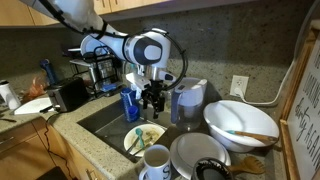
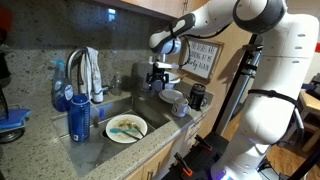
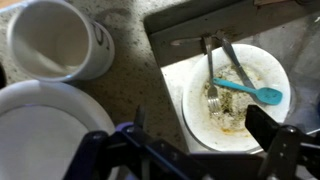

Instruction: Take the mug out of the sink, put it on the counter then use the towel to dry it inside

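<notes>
A white mug (image 3: pixel 55 40) stands upright on the granite counter beside the sink, and shows in both exterior views (image 1: pixel 155 160) (image 2: pixel 175 101). A pale towel (image 2: pixel 91 72) hangs over the faucet. My gripper (image 1: pixel 152 96) hangs above the sink's edge, also in an exterior view (image 2: pixel 158 80). In the wrist view my gripper (image 3: pixel 200 135) is open and empty, over the rim of a dirty plate (image 3: pixel 235 90). The mug is apart from it, towards the upper left of that view.
The dirty plate (image 1: pixel 145 138) lies in the sink with a fork and a teal spoon (image 3: pixel 250 92). A blue bottle (image 2: pixel 78 118) stands at the sink edge. White plates (image 1: pixel 195 155), a large bowl (image 1: pixel 240 122) and a pitcher (image 1: pixel 188 100) crowd the counter.
</notes>
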